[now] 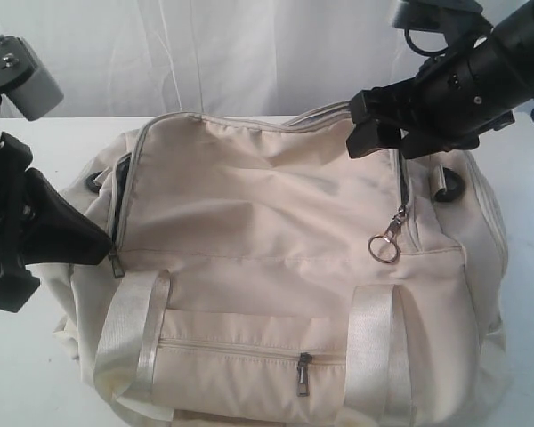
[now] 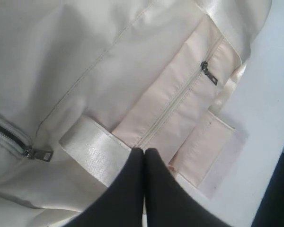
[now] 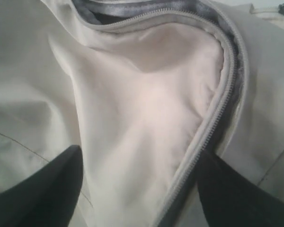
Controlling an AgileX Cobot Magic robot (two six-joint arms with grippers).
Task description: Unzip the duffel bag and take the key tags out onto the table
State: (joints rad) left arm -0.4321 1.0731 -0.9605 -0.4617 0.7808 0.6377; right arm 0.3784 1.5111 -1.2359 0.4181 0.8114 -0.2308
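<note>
Duffel bag [image 1: 267, 294] on tabletop [image 1: 18, 374], main zipper [image 3: 227, 94] looks open, key tags unseen, not yet out; right end effector [image 1: 374, 123] spread over far-right corner of flap [image 1: 258, 196], left end effector [image 2: 144, 151] pressed together at bag's left.

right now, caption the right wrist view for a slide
Open right gripper straddling a flap corner of the duffel bag, edged by grey zipper
</note>
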